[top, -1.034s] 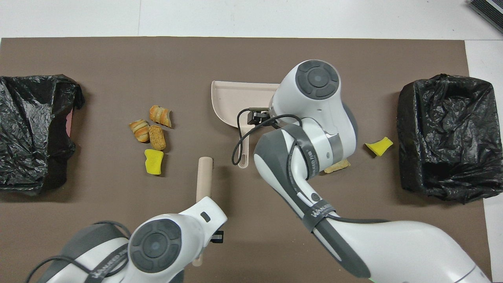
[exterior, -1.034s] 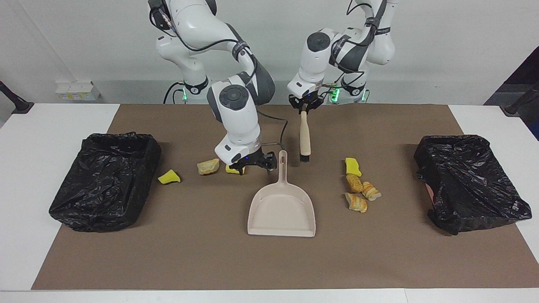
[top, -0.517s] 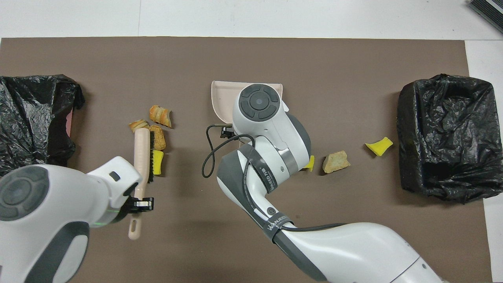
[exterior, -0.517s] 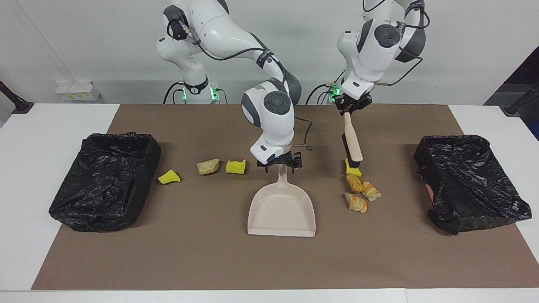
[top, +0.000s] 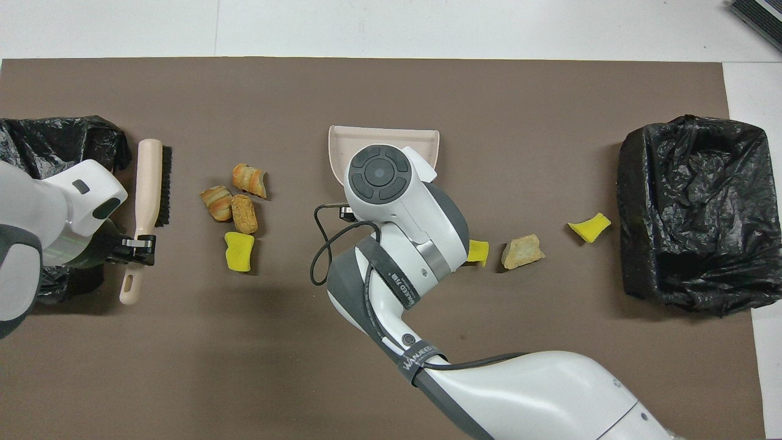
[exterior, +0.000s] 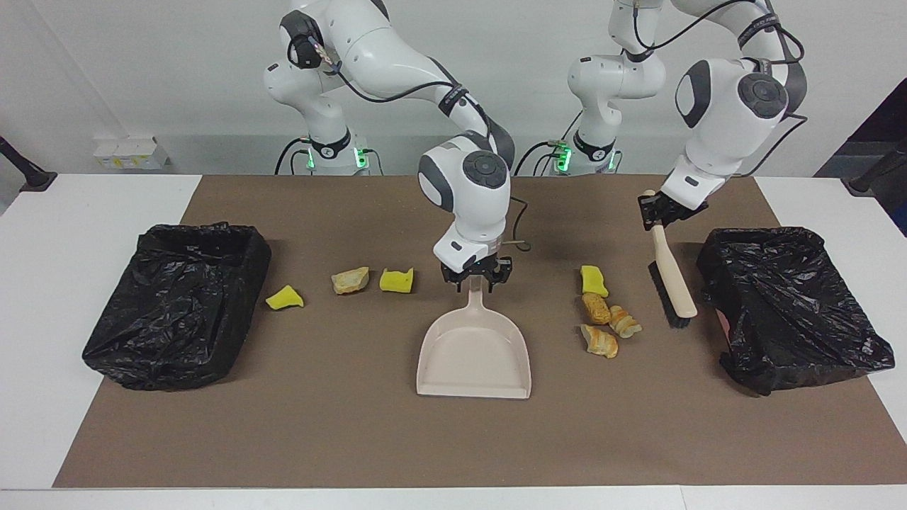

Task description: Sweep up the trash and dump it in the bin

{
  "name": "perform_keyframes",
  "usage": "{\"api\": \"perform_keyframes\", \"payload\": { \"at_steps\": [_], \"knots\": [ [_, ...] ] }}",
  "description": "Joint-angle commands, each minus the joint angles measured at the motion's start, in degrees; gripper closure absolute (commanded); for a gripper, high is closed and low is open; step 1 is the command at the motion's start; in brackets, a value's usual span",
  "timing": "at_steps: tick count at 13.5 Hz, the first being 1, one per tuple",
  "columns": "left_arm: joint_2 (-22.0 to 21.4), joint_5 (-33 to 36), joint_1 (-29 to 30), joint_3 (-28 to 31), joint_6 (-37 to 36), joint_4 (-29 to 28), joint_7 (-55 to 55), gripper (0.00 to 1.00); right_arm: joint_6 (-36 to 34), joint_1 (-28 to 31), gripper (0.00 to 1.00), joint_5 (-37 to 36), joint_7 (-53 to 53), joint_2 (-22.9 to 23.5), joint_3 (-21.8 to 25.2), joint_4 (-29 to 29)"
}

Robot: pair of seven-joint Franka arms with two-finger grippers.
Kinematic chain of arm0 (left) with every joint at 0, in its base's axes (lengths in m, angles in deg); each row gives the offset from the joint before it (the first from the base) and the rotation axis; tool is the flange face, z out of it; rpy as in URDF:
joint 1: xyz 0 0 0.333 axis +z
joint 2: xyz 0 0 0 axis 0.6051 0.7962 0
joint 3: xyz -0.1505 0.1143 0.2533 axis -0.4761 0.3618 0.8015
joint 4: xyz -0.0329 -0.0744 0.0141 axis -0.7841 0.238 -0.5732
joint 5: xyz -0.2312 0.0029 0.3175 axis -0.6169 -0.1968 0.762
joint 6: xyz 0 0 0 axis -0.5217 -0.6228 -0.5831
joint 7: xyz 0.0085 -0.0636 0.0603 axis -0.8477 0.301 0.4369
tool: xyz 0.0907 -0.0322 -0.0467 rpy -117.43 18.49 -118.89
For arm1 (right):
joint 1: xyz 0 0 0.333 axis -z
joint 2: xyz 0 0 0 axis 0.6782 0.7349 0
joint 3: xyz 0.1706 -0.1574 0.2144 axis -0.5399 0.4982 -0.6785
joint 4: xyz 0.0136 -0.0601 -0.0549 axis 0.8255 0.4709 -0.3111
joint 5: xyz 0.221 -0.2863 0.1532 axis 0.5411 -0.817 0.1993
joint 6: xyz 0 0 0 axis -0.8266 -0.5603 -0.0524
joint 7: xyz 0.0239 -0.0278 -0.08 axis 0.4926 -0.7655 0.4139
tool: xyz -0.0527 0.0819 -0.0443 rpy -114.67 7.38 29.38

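The beige dustpan (exterior: 473, 354) lies flat mid-mat, handle toward the robots. My right gripper (exterior: 476, 278) is down at the top end of that handle; the overhead view hides it under the arm, beside the pan's rim (top: 348, 146). My left gripper (exterior: 657, 212) (top: 137, 247) is shut on the handle of the beige brush (exterior: 669, 276) (top: 148, 177), which is held about level, well above the mat. Trash lies in two groups: a yellow sponge (exterior: 593, 280) with three pastry lumps (exterior: 599, 341) beside the brush, and two sponge chunks (exterior: 396, 280) (exterior: 284, 297) with a bread lump (exterior: 350, 280).
Two bins lined with black bags stand on the brown mat, one at the right arm's end (exterior: 177, 304) (top: 690, 208) and one at the left arm's end (exterior: 786, 304) (top: 55, 153). The brush hangs between the pastry group and the latter bin.
My left gripper carried the brush from the mat's middle, past the pastry group, to beside the bin at its own end. My right gripper moved from above the dustpan's edge to the dustpan handle.
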State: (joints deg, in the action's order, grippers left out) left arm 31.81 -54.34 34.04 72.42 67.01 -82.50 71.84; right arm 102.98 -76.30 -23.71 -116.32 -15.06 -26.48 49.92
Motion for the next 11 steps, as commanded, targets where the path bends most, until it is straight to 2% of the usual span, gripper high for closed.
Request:
{"api": "perform_keyframes", "payload": {
  "at_steps": [1,3,5,6,7,8,9,11],
  "knots": [
    [1.5,1.9,1.8,-0.8,1.8,1.4,-2.6,1.00,0.2,-0.1,0.39,-1.3,-1.3,-0.4,-0.2,1.5],
    [5.1,4.4,2.7,-0.8,2.5,2.4,-2.7,1.00,-0.2,-0.4,0.41,-1.2,-1.3,-0.8,-0.2,2.2],
    [8.7,5.3,2.0,-0.8,3.8,4.0,-2.7,1.00,-1.1,-0.9,0.53,-1.2,-1.2,-1.0,-0.2,2.2],
    [8.9,5.2,1.9,-0.9,4.9,3.7,-2.7,1.00,-2.5,-1.1,0.54,-1.4,-1.1,-1.0,-0.2,1.7],
    [8.8,5.2,1.9,-0.9,5.0,3.2,-2.8,1.00,-2.7,-1.0,0.60,-1.4,-1.0,-1.0,-0.2,1.6],
    [8.9,5.2,1.5,-1.0,5.1,3.0,-2.8,1.00,-2.7,-1.3,0.93,-1.3,-1.0,-1.1,-0.2,1.7],
    [9.0,5.1,0.0,-1.0,5.4,2.2,-2.6,1.00,-2.7,-1.6,1.00,-1.3,-0.8,-1.1,-0.2,1.6],
    [8.3,5.0,-1.1,-1.1,7.8,-1.2,-2.2,1.00,-2.6,-1.6,1.00,-0.7,1.8,-2.0,-0.3,1.6]
  ]
}}
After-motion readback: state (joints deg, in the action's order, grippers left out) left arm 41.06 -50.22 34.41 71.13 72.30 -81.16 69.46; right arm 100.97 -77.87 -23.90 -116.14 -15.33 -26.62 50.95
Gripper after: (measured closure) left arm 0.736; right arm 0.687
